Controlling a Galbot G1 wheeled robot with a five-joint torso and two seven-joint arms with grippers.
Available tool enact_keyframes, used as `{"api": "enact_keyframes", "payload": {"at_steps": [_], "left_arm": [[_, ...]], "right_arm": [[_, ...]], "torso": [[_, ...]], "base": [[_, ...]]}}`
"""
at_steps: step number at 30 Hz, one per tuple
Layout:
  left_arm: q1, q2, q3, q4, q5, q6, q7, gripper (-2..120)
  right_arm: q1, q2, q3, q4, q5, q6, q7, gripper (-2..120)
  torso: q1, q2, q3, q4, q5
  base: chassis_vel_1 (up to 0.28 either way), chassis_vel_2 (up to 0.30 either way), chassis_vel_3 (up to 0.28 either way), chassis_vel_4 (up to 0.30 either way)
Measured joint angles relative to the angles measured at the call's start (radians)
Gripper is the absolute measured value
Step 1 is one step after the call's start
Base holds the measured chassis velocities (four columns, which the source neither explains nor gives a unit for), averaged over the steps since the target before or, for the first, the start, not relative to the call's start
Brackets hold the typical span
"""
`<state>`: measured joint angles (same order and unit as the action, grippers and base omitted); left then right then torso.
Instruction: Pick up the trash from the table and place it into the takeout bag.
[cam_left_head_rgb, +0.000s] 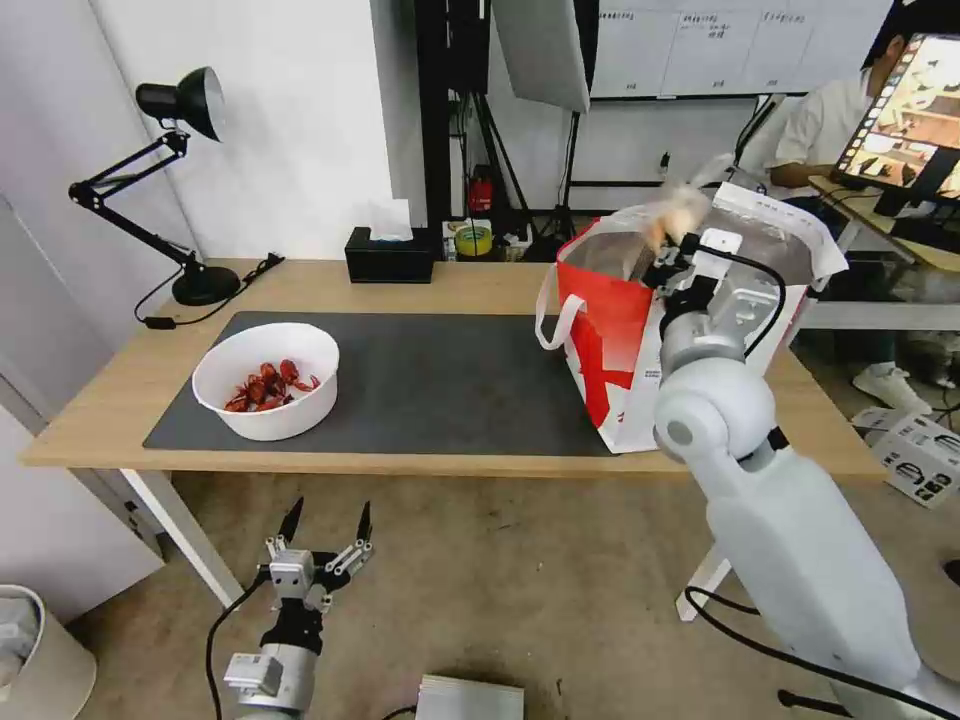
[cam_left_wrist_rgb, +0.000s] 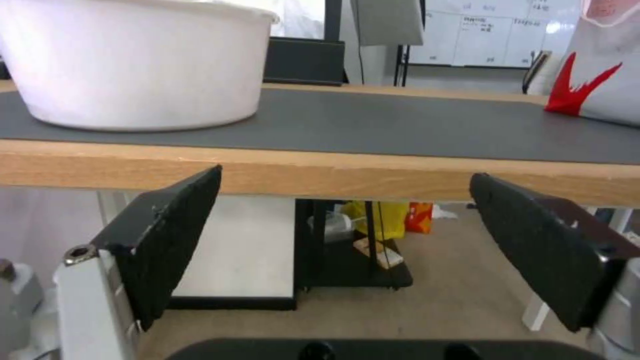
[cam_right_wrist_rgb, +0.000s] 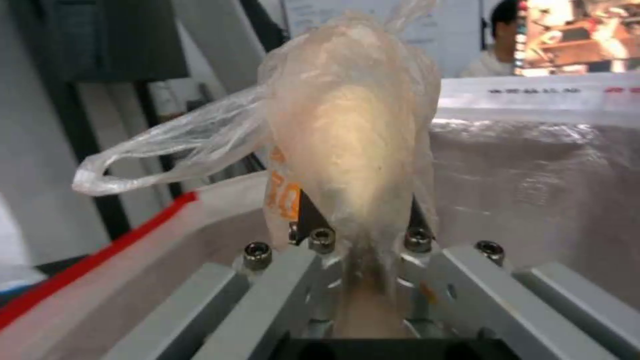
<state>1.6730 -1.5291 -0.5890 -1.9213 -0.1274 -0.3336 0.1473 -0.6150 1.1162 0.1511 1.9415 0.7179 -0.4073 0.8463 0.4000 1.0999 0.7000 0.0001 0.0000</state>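
I've got my right gripper (cam_left_head_rgb: 668, 243) clenched on the knotted clear plastic bag (cam_right_wrist_rgb: 347, 145), upper right, over the boxy white-and-red takeout bag (cam_left_head_rgb: 610, 330) (left gripper (cam_left_head_rgb: 326, 528) splayed, idle); next, let go.

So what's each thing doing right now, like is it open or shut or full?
takeout bag: upright on the table, top open.
knotted clear bag: pinched in the right gripper, above the bag's opening.
white bowl: upright on the mat, red shells inside.
left gripper: open, empty, below the table edge.
desk lamp: off.
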Motion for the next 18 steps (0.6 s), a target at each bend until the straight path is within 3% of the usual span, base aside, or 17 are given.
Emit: {"api": "enact_keyframes", "payload": {"at_steps": [6, 18], "left_arm": [[-0.001, -0.002, 0.001, 0.006, 0.002, -0.005, 0.001, 100], [-0.004, -0.002, 0.002, 0.011, 0.004, -0.008, 0.001, 100]], "right_arm": [[0.002, 0.006, 0.0, 0.004, 0.041, -0.034, 0.027, 7], [-0.013, -0.002, 0.006, 0.03, 0.066, -0.043, 0.029, 55]], "torso": [[0.0, 0.0, 0.0, -0.0001, 0.0], [0.0, 0.0, 0.0, -0.0001, 0.0]], "base": [[0.0, 0.0, 0.0, 0.0], [0.0, 0.0, 0.0, 0.0]]}}
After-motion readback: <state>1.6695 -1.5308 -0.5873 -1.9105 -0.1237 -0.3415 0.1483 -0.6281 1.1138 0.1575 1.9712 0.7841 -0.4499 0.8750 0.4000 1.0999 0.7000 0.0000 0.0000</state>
